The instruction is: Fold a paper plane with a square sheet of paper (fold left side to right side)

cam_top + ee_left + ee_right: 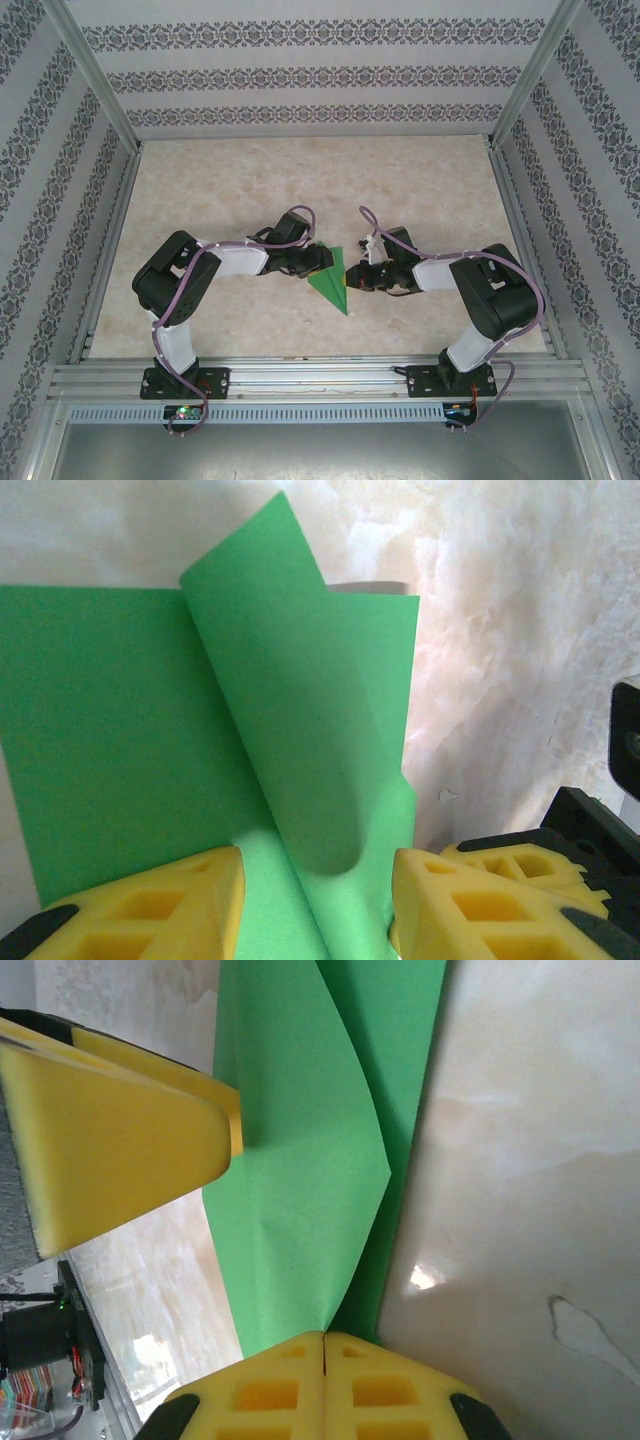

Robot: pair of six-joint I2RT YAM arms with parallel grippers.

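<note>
Pinching green paper [300,1160] corner, right jaws (closed), left jaws straddling fold

Beige marbled tabletop [300,180]; striped floral-patterned walls [300,75] on three sides; aluminium rails [310,375] at near edge

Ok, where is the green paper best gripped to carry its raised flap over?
I'd pinch the green paper at the raised flap's free corner, coming from the right, low along the table. That corner stands off the surface, so fingers reach both faces; the rest lies flat. The right gripper is shut there.
</note>
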